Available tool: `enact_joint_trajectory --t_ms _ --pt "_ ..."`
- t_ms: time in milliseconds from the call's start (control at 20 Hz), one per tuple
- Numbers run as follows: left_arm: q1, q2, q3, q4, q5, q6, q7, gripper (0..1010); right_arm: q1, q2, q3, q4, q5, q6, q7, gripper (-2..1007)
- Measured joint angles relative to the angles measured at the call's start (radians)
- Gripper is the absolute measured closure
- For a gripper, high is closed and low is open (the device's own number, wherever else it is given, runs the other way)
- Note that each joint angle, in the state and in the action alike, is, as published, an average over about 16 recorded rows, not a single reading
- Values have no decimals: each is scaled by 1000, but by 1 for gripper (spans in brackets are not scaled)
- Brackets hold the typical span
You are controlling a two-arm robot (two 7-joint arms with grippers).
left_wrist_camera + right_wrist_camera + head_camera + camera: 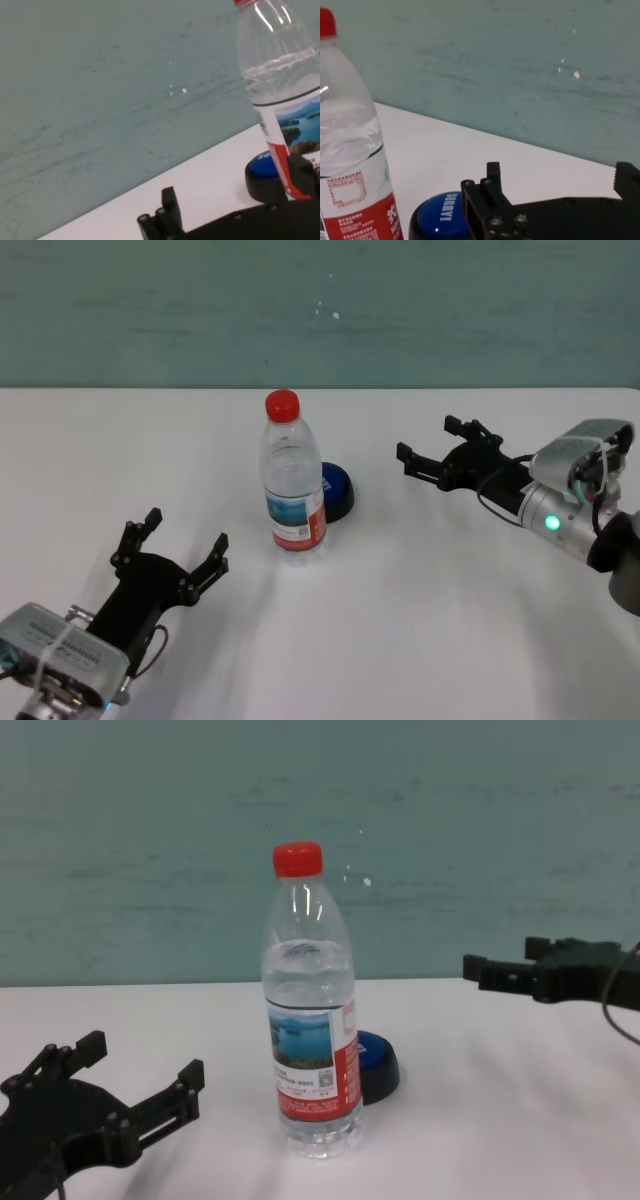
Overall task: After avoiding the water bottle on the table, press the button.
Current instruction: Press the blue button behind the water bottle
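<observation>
The water bottle (294,478), clear with a red cap, stands upright mid-table (440,620). The blue button (338,490) on its black base sits just behind and to the right of the bottle, partly hidden by it. My right gripper (428,438) is open and empty, hovering right of the button with its fingers pointing past it. The right wrist view shows the button (440,214) close ahead and the bottle (350,165) beside it. My left gripper (186,530) is open and empty, low at the front left, pointing toward the bottle (280,75).
A teal wall (320,310) runs along the table's far edge. The white tabletop (520,1120) holds only the bottle (310,1050) and the button (381,1065).
</observation>
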Motion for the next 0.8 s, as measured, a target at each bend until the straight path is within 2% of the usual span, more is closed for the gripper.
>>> enact_joint_trajectory --t_ms 350,800 --pt "0 0 0 0 0 0 0 10 75 -27 -37 97 7 -14 33 1" --pt "0 0 0 0 0 0 0 10 142 -59 -77 190 7 -30 63 1"
